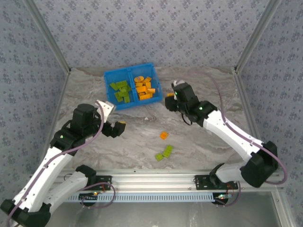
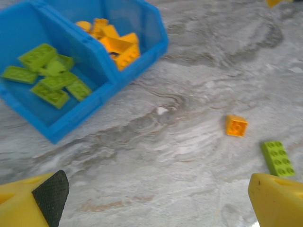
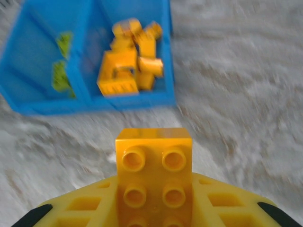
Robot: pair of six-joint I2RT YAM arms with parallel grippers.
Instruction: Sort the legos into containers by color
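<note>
Orange brick (image 3: 154, 165) sits pinched in my right hand (image 3: 155, 213), with the tray (image 3: 128, 101) just ahead and its orange side straight in front. My left hand (image 2: 154, 203) is spread; ahead to its right a loose orange brick (image 2: 236, 126) and a green brick (image 2: 278, 158) lie on the bench (image 2: 189, 71).

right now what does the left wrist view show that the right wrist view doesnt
Left wrist: a loose square orange plastic brick and a rectangular lime green plastic brick lying apart on the marbled table, beyond the open left hand. Right wrist: a studded orange plastic brick gripped in the right hand. Both: the shallow blue plastic tray, lime green bricks in one compartment, orange bricks in the other.
</note>
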